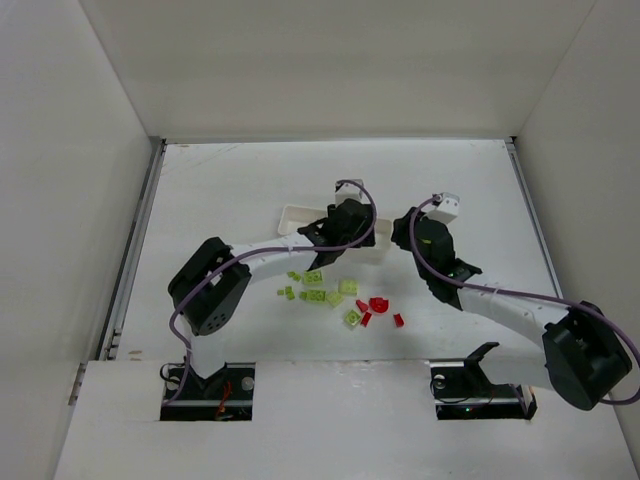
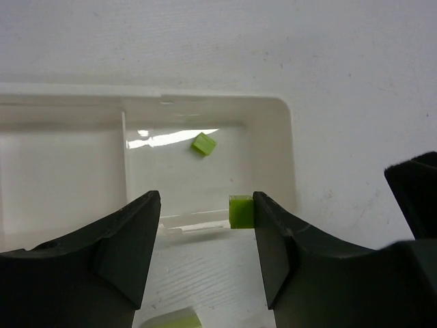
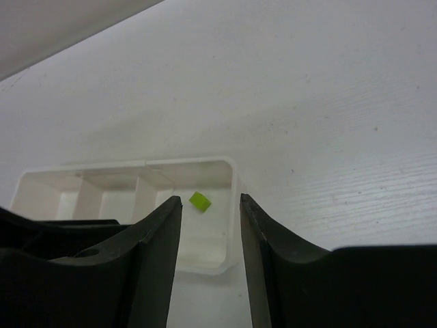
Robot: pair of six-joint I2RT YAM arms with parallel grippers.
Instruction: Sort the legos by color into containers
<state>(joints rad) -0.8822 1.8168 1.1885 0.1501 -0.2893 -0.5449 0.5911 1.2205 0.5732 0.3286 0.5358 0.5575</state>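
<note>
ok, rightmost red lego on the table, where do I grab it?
Pinch its two opposite side faces, coming straight down from above. The red lego sits low on the table, slightly apart from the other red ones, so there's probably room either side.

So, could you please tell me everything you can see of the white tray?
The white tray looks like glossy plastic: long, shallow, round-cornered, split by thin walls into compartments. It lies flat on the table. Its end compartment holds one lime green brick; the neighbouring one looks empty. The left gripper hangs open over its near rim, a second green brick against one finger.
</note>
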